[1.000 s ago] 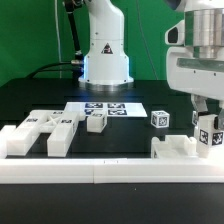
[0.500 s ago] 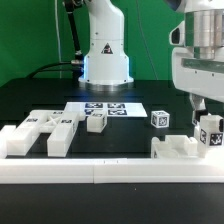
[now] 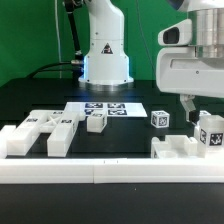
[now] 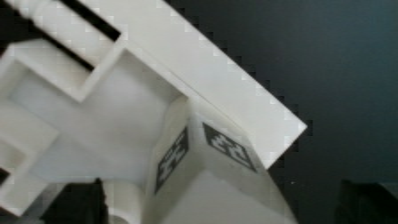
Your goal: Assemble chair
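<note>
Chair assembly, mid-build: fingers (image 3: pixel 187 104) apart, hovering above upright tagged post (image 3: pixel 210 134), gripping nothing. Post stands on notched bar (image 3: pixel 178 150) at exterior view's right, near edge of black bench (image 3: pixel 130 140). Probably seated in a notch, hence free-standing. Other white blocky parts (image 3: pixel 40 132) lie at exterior view's left. Small cube (image 3: pixel 159 118) sits just beyond bar. All pieces matte white, with black-and-white tags.

Tool (image 3: pixel 203 108) at right edge of frame has let go. A second ago I had jaws pinched on tagged post (image 3: pixel 209 134); now they are spread wide and clear of it. Tool has also shifted slightly, at the same height. Post's top, earlier partly hidden by fingers, now shows uncovered.
</note>
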`<act>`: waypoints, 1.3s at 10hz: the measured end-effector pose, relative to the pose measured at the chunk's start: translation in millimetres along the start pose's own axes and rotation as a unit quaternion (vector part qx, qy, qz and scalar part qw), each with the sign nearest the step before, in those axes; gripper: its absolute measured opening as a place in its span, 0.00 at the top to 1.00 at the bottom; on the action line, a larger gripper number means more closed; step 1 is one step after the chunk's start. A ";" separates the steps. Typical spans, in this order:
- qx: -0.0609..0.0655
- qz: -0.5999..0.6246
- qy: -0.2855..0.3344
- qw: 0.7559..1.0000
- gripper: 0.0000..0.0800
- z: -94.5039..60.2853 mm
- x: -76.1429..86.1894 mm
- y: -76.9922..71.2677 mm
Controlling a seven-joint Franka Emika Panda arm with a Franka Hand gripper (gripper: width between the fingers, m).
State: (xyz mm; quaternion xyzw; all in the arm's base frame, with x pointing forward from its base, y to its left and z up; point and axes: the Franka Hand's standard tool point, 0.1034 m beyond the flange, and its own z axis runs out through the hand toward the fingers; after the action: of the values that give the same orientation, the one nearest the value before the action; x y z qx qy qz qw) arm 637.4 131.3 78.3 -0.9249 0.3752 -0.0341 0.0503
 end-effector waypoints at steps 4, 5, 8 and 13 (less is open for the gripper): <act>-0.005 -0.199 0.001 0.980 0.19 1.5 -0.4 0.9; -0.005 -0.224 0.001 0.975 0.19 1.4 -0.5 0.8; -0.014 -0.353 0.005 0.936 0.19 1.1 1.1 1.8; -0.016 -0.397 0.005 0.918 0.49 0.7 5.6 4.6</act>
State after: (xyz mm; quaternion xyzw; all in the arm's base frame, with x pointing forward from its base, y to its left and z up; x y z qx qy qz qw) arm 638.3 124.2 77.2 -0.9984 -0.0223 -0.0501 0.0162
